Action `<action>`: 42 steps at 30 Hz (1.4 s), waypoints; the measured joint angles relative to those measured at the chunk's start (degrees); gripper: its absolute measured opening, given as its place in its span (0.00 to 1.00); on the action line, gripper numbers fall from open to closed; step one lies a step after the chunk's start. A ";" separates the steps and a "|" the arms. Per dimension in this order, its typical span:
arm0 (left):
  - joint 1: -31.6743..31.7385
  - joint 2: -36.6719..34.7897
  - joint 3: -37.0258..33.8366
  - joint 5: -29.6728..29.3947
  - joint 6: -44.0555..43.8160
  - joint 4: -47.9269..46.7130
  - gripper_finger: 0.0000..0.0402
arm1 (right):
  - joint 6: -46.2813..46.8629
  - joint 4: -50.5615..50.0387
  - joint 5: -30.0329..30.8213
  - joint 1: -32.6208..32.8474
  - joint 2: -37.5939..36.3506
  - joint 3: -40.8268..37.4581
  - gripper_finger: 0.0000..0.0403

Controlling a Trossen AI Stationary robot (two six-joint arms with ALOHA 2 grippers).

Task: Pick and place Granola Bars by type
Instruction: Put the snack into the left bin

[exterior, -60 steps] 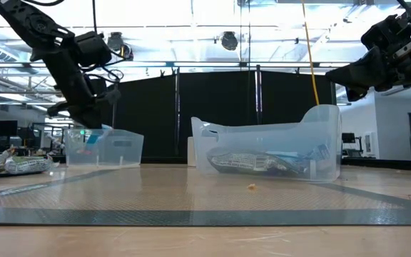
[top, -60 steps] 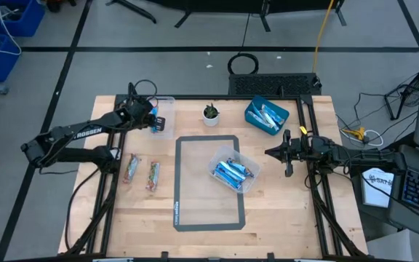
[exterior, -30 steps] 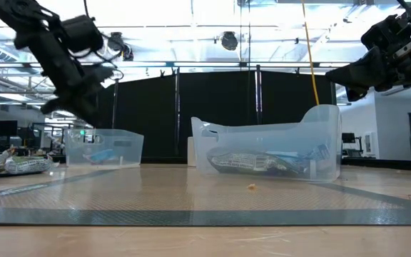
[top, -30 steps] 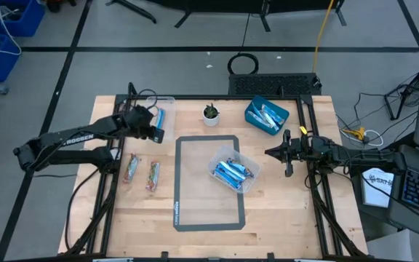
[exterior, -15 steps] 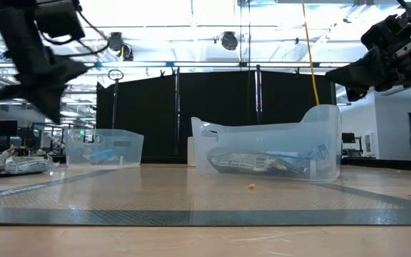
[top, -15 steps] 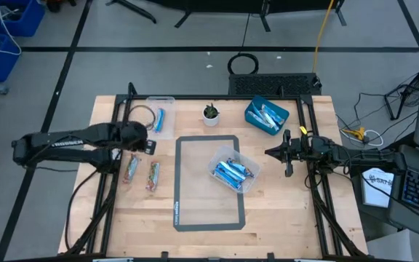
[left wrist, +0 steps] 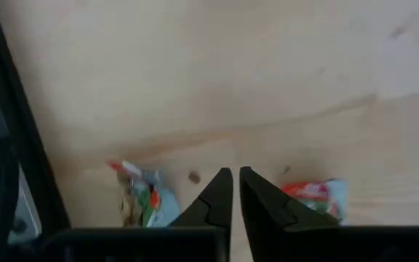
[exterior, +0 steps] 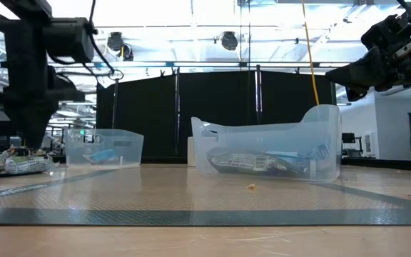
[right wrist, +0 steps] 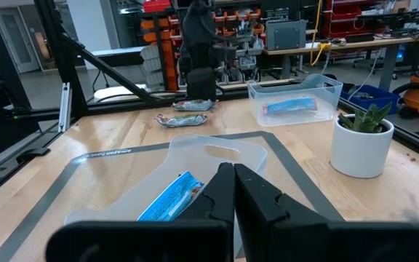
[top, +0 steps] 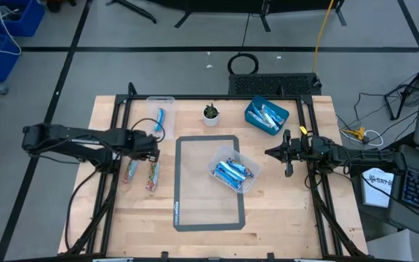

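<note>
The left gripper, fingers nearly closed and empty, hangs over two brownish granola bars on the bare wood. The right gripper, also closed, waits beside a clear tub of blue bars. One blue bar lies in the far tub; the wrist view shows it clearest.

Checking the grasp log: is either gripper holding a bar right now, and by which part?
Nothing is held. The left gripper is shut and empty above the two loose bars; the right gripper is shut and empty near the middle tub.
</note>
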 joint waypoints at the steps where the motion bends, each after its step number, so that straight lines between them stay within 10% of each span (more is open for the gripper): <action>1: 0.00 1.25 0.00 0.83 -0.37 -0.12 0.10 | 0.00 0.00 0.00 -0.01 0.00 -0.01 0.00; 30: 7.86 8.81 6.51 1.30 8.60 -0.03 0.25 | 0.00 0.00 -0.01 0.00 0.00 0.00 0.00; 42: 5.36 13.51 12.37 1.38 1.48 -13.81 0.25 | 0.00 0.00 0.00 0.00 0.02 0.01 0.00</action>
